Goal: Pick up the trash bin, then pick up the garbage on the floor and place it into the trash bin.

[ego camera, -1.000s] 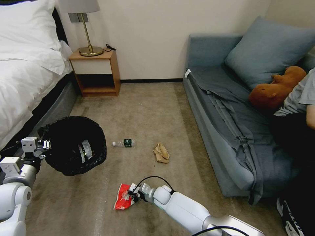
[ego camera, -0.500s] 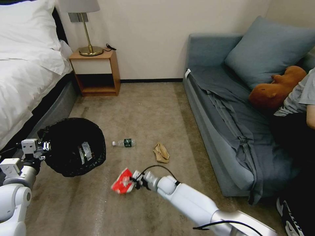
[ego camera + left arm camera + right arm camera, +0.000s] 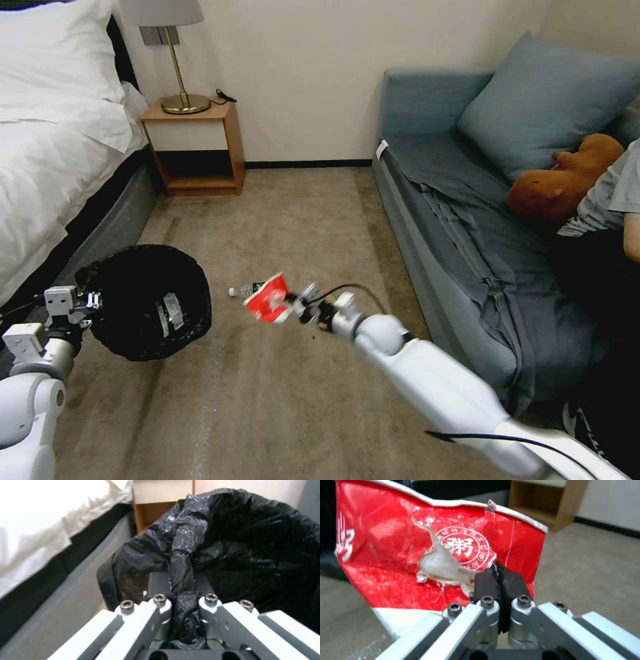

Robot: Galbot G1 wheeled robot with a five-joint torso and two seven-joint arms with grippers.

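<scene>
- Head view: my left gripper [image 3: 93, 300] has the small round trash bin lined with crinkled black plastic [image 3: 150, 301] by its left rim, held low over the carpet beside the bed. My right gripper [image 3: 299, 309] is up off the floor with the red-and-white snack packet [image 3: 268, 298] pinched, just beside the bin's mouth but not over it yet. The cap end of the clear plastic bottle [image 3: 238, 291] peeks out behind the packet.
- Left wrist view: fingers [image 3: 160, 585] closed on a fold of the bag at the rim. The liner's slick and soft, so I'd guess the hold could creep.
- Right wrist view: fingers [image 3: 486, 581] clamped shut on the packet's lower edge. It's torn, floppy and looks feather-light, so an edge pinch is plenty, though it'll flap.
</scene>
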